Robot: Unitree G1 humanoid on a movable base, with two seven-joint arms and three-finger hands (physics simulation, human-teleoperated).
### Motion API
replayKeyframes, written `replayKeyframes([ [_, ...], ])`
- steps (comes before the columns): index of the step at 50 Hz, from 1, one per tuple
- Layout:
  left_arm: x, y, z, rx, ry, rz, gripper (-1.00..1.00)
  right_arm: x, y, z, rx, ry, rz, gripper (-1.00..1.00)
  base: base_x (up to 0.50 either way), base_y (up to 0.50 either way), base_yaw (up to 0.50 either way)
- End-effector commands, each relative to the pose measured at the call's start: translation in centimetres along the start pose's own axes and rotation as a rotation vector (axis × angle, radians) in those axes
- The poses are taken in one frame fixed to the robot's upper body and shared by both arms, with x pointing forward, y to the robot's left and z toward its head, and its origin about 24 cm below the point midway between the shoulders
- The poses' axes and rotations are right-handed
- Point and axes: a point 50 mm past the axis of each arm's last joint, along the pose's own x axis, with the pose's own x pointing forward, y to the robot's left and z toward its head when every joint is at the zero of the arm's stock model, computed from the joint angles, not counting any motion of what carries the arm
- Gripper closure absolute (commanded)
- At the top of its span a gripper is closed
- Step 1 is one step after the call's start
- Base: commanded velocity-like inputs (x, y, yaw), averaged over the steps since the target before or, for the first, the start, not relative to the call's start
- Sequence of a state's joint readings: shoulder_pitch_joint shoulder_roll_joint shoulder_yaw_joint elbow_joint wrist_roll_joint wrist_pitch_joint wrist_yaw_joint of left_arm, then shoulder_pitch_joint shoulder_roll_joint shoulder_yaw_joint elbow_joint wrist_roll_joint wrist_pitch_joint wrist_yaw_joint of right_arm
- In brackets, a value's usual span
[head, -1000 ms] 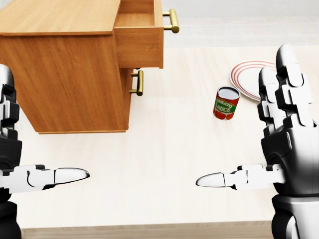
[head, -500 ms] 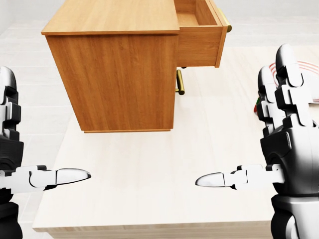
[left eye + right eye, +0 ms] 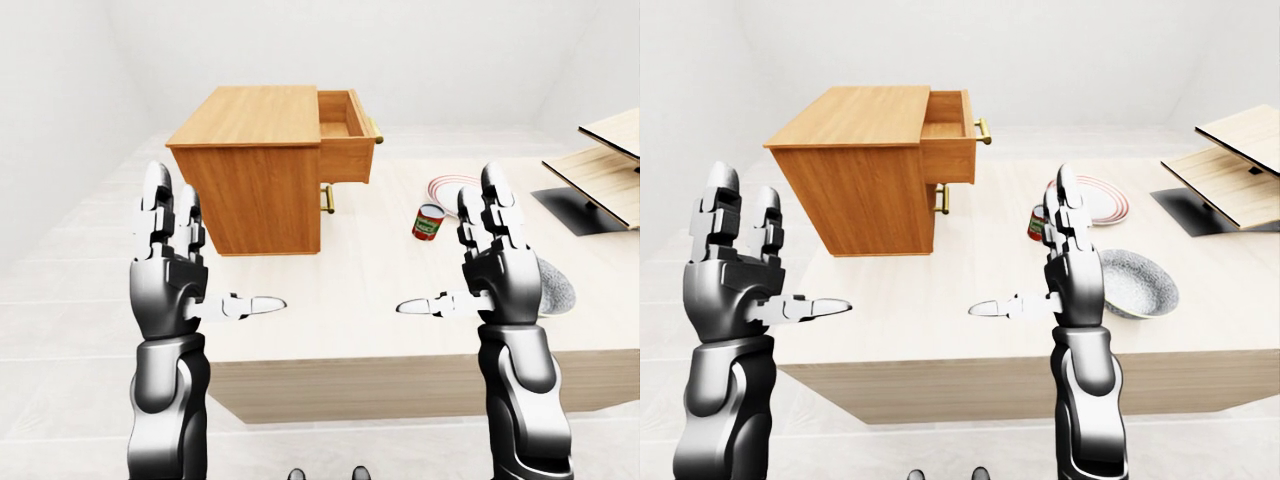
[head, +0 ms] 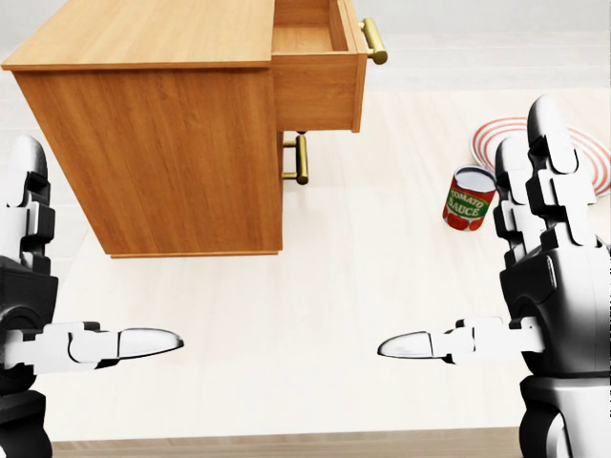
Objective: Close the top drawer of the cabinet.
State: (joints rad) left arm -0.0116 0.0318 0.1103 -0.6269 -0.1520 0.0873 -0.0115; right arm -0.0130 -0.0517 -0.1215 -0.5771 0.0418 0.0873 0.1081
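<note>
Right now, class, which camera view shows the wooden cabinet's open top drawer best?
The head view: the open top drawer is largest there, its inside and brass handle clear. The left-eye and right-eye views show the same drawer smaller, open toward the right.

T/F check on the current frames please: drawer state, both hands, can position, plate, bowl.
1. The top drawer of the cabinet is pulled out. True.
2. The right hand is shut on the drawer's brass handle. False: it is held up open over the table, apart from the handle and touching nothing.
3. The left hand is open and empty. True.
4. The tomato sauce can lies on its side inside the drawer. False: it stands upright on the table, to the right of the cabinet in the head view.
5. A red-ringed plate sits on the table beyond the can. True.
6. The grey bowl sits on top of the cabinet. False: it rests on the table, beside the right arm.
</note>
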Motion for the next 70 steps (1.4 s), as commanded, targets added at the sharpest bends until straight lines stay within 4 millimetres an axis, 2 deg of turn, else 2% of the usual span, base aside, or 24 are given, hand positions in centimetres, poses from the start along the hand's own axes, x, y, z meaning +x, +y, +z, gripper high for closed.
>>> replayKeyframes([
  [1, -0.08, -0.1, -0.29, 0.001, 0.014, -0.005, -1.0, -0.13, 0.18, -0.43, -0.009, 0.022, 0.008, -1.0, 0.0, 0.01, 0.0],
  [32, -0.11, -0.11, -0.31, 0.0, 0.015, -0.009, -1.0, -0.04, 0.25, -0.49, -0.018, 0.023, 0.016, -1.0, 0.36, 0.0, 0.0],
  [55, -0.17, -0.18, -0.43, -0.001, 0.022, -0.014, -1.0, -0.13, 0.1, -0.51, -0.02, 0.026, 0.008, -1.0, 0.21, 0.01, 0.0],
  [70, -0.22, -0.45, -0.54, 0.018, 0.028, -0.027, -1.0, 0.16, -0.05, -0.97, -0.012, 0.039, -0.008, -1.0, 0.01, 0.0, 0.0],
])
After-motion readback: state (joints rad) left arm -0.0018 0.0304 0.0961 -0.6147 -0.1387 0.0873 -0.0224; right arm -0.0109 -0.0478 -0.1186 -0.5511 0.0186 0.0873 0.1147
